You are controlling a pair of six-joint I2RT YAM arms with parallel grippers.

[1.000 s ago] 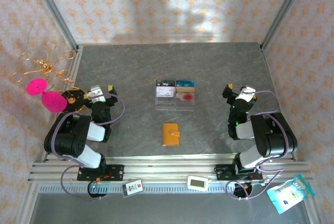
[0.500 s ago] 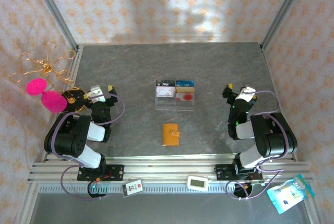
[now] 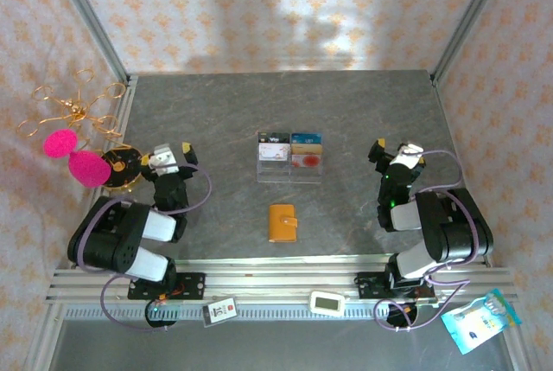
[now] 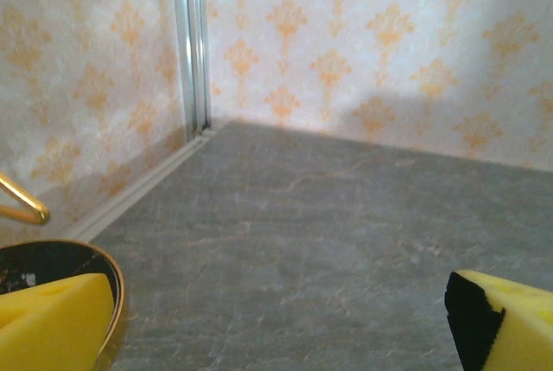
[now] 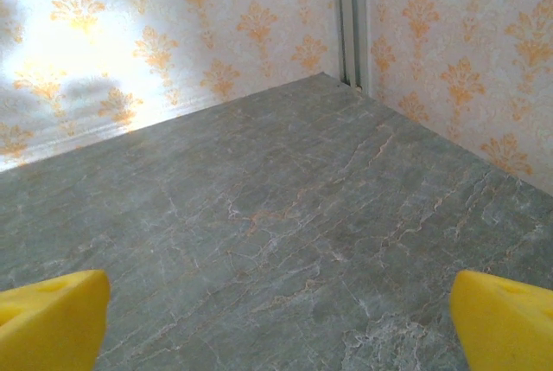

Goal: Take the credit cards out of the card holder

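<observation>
The card holder [image 3: 282, 222], a small orange wallet, lies folded shut on the grey table midway between the two arms, toward the near edge. The credit cards are not visible. My left gripper [image 3: 172, 155] hovers left of the holder, well apart from it, open; in the left wrist view its yellow fingertips [image 4: 54, 321] frame bare table around the left gripper [image 4: 281, 328]. My right gripper [image 3: 393, 150] stands open on the right side, equally far from the holder. In the right wrist view nothing lies between the yellow pads [image 5: 505, 323] of the right gripper [image 5: 276, 323].
A clear acrylic tray [image 3: 290, 176] with several cards standing in it sits just behind the holder. A gold-rimmed black dish [image 3: 117, 166] [image 4: 52, 254] lies by the left gripper, next to pink balls [image 3: 60, 143] on a gold wire stand. Patterned walls enclose the table.
The left arm has shifted a little, its gripper turning slightly toward the centre. The right arm and the holder have not moved.
</observation>
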